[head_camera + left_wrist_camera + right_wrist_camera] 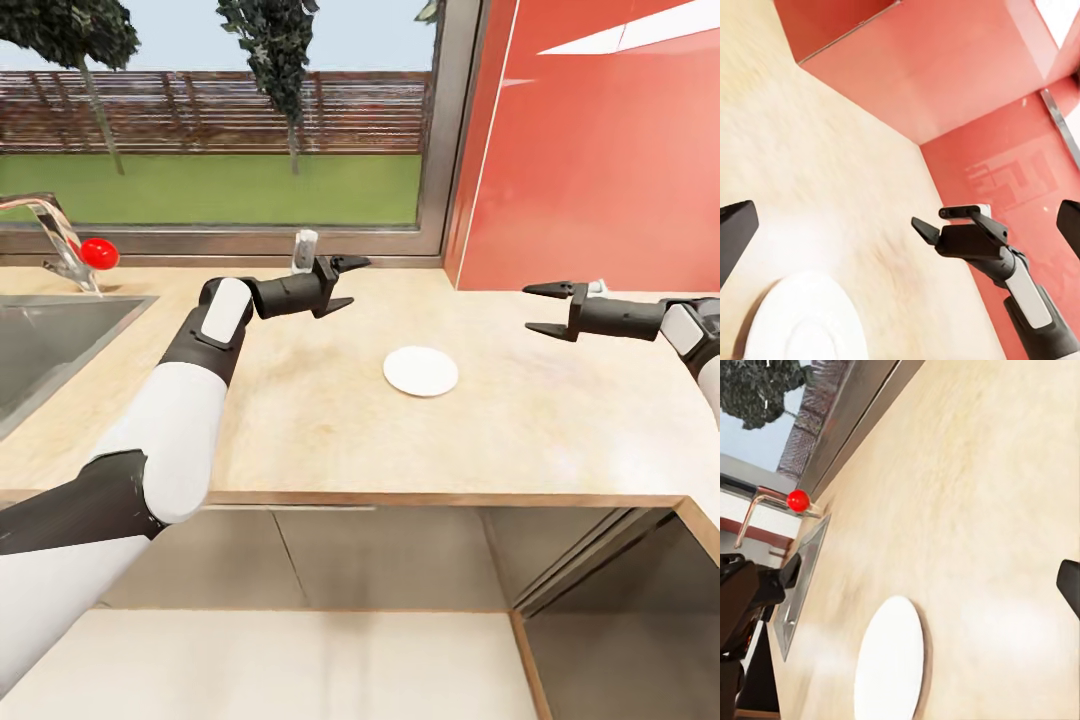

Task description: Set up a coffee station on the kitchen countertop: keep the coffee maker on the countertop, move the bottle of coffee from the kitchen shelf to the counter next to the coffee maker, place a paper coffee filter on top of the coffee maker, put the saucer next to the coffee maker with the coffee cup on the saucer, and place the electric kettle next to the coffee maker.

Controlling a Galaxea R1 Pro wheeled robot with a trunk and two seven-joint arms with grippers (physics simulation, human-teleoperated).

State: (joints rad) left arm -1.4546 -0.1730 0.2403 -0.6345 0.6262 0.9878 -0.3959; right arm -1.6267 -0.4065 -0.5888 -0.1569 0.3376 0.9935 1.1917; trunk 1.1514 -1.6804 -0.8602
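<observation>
Two arms reach out over the kitchen countertop (300, 420), a light wood-grain top with a thin front edge above pale cabinet fronts (330, 555). Near the middle of the bare surface lies the saucer (421, 371), flat, white and empty, well apart from both grippers. The left gripper (341, 283) hovers above the counter behind and to the left of the saucer, its dark fingers spread with nothing between them. The right gripper (545, 309) hangs to the saucer's right, pointing toward the left one, jaws likewise parted and empty; the left wrist view catches it (934, 223) against the red wall.

At the left edge a steel sink (45, 340) is sunk into the counter, with a curved tap (50, 235) bearing a red knob (99, 253) behind it. A small pale part of the left gripper's wrist mount shows in front of the window sill. Beyond, a wide window (220, 120) shows lawn, trees and a wooden fence. Glossy red panels (600, 150) rise at the right.
</observation>
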